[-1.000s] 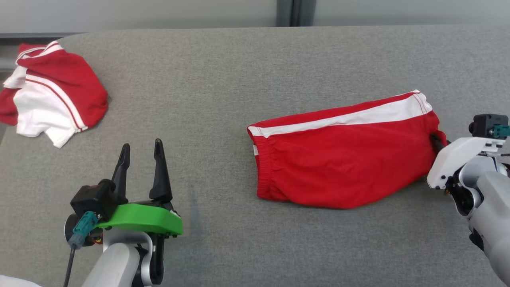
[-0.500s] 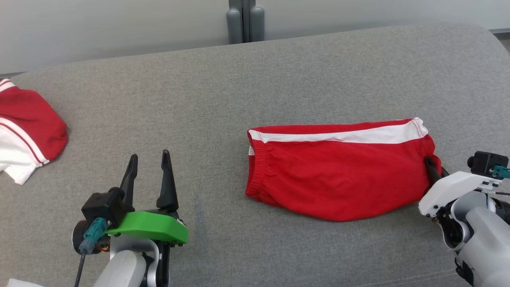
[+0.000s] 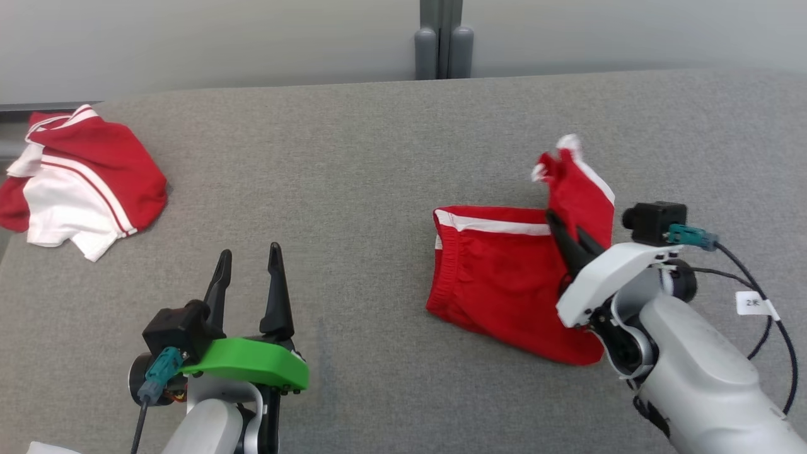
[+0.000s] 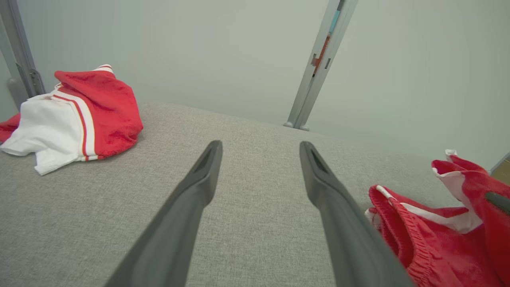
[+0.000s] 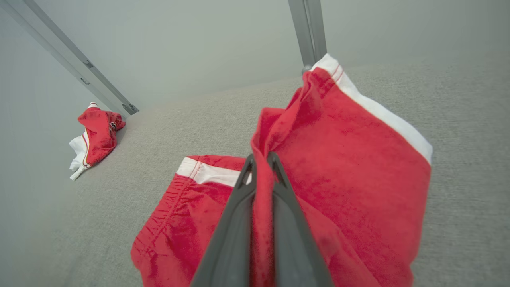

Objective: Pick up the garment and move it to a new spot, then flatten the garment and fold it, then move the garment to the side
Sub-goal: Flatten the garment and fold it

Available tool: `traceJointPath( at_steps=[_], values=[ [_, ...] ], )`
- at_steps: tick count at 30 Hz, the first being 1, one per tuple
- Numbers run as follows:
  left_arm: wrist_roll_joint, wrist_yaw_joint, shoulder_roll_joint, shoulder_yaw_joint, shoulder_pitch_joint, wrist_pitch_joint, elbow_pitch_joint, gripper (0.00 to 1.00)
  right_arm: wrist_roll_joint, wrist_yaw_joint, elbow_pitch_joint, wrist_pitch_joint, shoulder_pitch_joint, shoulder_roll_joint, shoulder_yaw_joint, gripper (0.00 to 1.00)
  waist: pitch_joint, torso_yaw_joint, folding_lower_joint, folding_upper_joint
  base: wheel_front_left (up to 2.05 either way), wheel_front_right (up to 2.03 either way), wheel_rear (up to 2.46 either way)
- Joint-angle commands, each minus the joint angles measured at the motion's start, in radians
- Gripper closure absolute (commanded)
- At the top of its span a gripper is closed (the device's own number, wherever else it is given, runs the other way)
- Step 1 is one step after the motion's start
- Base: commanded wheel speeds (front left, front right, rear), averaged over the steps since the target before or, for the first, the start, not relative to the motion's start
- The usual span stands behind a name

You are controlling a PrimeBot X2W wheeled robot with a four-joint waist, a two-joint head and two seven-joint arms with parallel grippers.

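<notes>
The garment [image 3: 498, 277] is a pair of red shorts with a white side stripe, lying on the grey table [image 3: 353, 170] at the right. My right gripper [image 3: 561, 230] is shut on its leg-hem end, which it holds lifted and turned over toward the waistband; the raised flap [image 5: 350, 147] stands above the flat half. The elastic waistband [image 4: 392, 217] rests on the cloth surface. At the lower left, my left gripper [image 3: 247, 268] hovers open over bare table, well apart from the shorts, with nothing between its fingers [image 4: 203, 175].
A second red and white garment [image 3: 75, 170] lies bunched at the table's far left corner, also seen as a red and white heap [image 4: 75, 113]. A grey post [image 3: 441, 44] stands behind the table's far edge. Bare grey cloth lies between the two garments.
My right gripper has lifted the shorts' hem end and carried it leftward over the rest, so the shorts now lie half as long. The camera has also shifted. The left gripper has stayed open.
</notes>
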Motion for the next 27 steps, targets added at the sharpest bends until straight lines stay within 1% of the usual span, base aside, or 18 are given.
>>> traceJointPath(
  at_steps=[1, 3, 7, 15, 16, 17, 18, 19, 22, 27],
  values=[
    [0.003, -0.004, -0.003, 0.001, 0.015, 0.0, 0.001, 0.0, -0.01, -0.001, -0.023, 0.023, 0.0, 0.013, 0.017, 1.0, -0.011, 0.035, 0.0, 0.0, 0.0, 0.0, 0.0],
    [0.005, -0.007, -0.006, 0.002, 0.013, 0.0, 0.001, 0.0, -0.014, -0.001, -0.053, 0.062, 0.009, 0.034, 0.044, 1.0, -0.011, 0.051, 0.0, 0.0, 0.0, 0.0, 0.0],
    [0.01, -0.011, -0.013, 0.008, 0.01, -0.001, 0.002, 0.0, -0.043, -0.001, -0.069, 0.118, 0.025, 0.055, 0.092, 1.0, -0.009, 0.077, 0.0, 0.0, 0.0, 0.0, 0.0],
    [0.02, -0.017, -0.023, 0.026, 0.019, -0.001, 0.004, 0.0, -0.07, -0.001, -0.076, 0.153, 0.038, 0.072, 0.118, 1.0, -0.007, 0.084, 0.0, 0.0, 0.0, 0.0, 0.0],
    [0.021, -0.018, -0.025, 0.027, 0.02, -0.001, 0.004, 0.0, -0.074, -0.001, -0.076, 0.155, 0.039, 0.074, 0.121, 0.98, -0.006, 0.082, 0.0, 0.0, 0.0, 0.0, 0.0],
    [0.023, -0.019, -0.028, 0.027, 0.02, -0.001, 0.006, 0.0, -0.075, -0.001, -0.078, 0.158, 0.042, 0.076, 0.125, 0.6, -0.006, 0.08, 0.0, 0.0, 0.0, 0.0, 0.0],
    [0.025, -0.021, -0.031, 0.027, 0.02, -0.001, 0.006, 0.0, -0.077, -0.001, -0.08, 0.156, 0.043, 0.077, 0.129, 0.43, -0.006, 0.078, 0.0, 0.0, 0.0, 0.0, 0.0],
    [0.026, -0.023, -0.033, 0.027, 0.019, -0.001, 0.007, 0.0, -0.077, -0.001, -0.085, 0.156, 0.046, 0.078, 0.133, 0.0, -0.006, 0.075, 0.0, 0.0, 0.0, 0.0, 0.0],
    [0.029, -0.027, -0.039, 0.028, 0.02, -0.001, 0.01, 0.0, -0.076, -0.001, -0.106, 0.154, 0.052, 0.077, 0.145, 0.0, -0.009, 0.065, 0.0, 0.0, 0.0, 0.0, 0.0],
    [0.033, -0.037, -0.05, 0.02, 0.026, -0.001, 0.019, 0.0, -0.068, -0.001, -0.177, 0.132, 0.081, 0.058, 0.148, 0.0, -0.02, 0.048, 0.0, 0.0, 0.0, 0.0, 0.0]
  ],
)
